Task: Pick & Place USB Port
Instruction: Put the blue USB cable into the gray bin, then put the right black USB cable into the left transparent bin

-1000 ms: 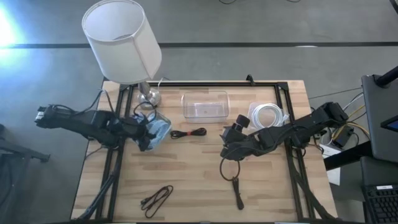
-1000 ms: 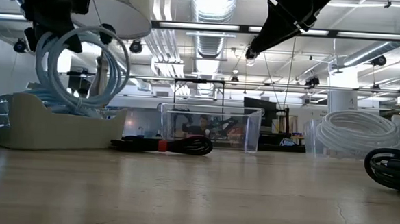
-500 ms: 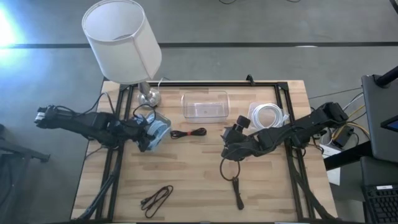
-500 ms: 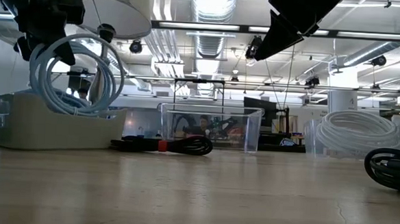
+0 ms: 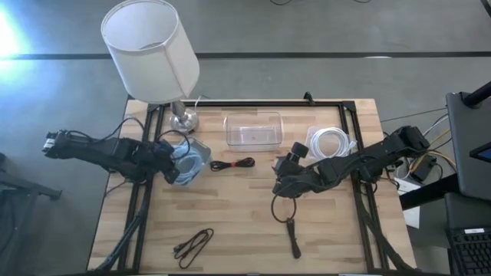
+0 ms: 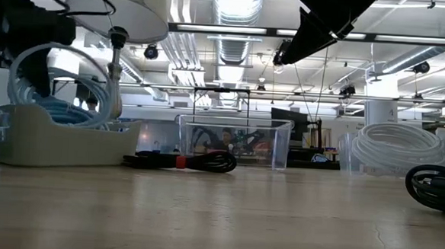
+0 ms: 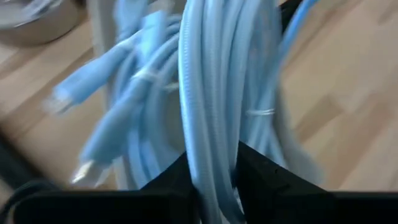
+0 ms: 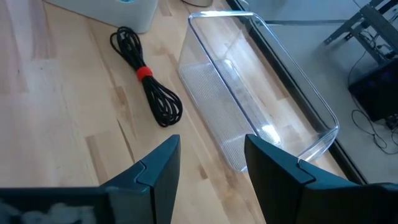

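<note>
A coil of light blue USB cable (image 7: 208,93) hangs from my left gripper (image 5: 173,162), which is shut on it at the table's left. The coil (image 6: 64,86) dips with its lower loops into the white bin (image 6: 61,137), where more light blue cables (image 7: 106,118) lie. My right gripper (image 8: 211,168) hovers open over the middle right of the table (image 5: 282,184), with nothing between its fingers. My left gripper has the bundled strands of the coil (image 7: 210,163) between its two fingers (image 7: 252,168), on the coil's upper arc. It comes slanting down from the table's left side, the fingers lying across the strands. The coil hangs below, its lower loops inside the bin.
A black cable with a red tie (image 5: 232,163) lies beside the bin, a clear container (image 5: 253,129) behind it. A white cable coil (image 5: 331,142) sits at the far right. Two more black cables (image 5: 193,245) (image 5: 290,222) lie nearer. A lamp (image 5: 149,50) stands far left.
My left gripper has sunk and tipped further down over the white bin, shifting a little toward the table's left edge. The blue coil has come down with it, from hanging clear above the bin to having its lower loops inside.
</note>
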### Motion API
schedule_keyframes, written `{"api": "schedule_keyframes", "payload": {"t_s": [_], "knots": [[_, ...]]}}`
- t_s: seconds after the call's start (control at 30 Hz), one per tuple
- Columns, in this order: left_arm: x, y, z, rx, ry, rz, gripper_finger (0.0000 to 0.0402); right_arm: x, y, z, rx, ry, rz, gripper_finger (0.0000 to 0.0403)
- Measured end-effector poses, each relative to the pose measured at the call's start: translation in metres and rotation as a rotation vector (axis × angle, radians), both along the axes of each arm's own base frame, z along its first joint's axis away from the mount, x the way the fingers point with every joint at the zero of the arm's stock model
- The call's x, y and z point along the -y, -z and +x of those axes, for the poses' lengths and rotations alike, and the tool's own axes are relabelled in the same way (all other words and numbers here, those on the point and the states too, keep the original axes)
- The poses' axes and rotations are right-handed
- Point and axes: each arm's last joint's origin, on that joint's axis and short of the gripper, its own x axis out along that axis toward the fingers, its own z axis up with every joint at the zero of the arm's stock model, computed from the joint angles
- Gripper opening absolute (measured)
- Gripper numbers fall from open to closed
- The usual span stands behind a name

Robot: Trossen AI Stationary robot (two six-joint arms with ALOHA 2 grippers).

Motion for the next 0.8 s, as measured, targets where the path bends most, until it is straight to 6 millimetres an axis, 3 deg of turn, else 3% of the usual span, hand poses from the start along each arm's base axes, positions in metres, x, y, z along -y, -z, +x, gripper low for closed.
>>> {"api": "schedule_keyframes", "payload": {"t_s": [0.17, 0.33, 0.57, 0.8], "knots": [[-0.002, 0.002, -0.01, -0.102, -0.042, 0.002, 0.011, -0.001, 0.001, 0.0, -0.024, -0.042, 0.039, 0.0173], [-0.002, -0.007, -0.01, -0.077, -0.047, -0.005, 0.0131, -0.002, 0.001, 0.0, -0.043, -0.071, 0.038, 0.0173], [-0.002, -0.039, -0.01, 0.031, -0.049, -0.021, 0.0144, -0.002, 0.001, 0.0, -0.04, -0.071, 0.038, 0.0173], [-0.006, -0.07, -0.021, 0.086, -0.103, 0.068, 0.0134, -0.002, 0.001, 0.001, -0.04, -0.07, 0.038, 0.0173]]}}
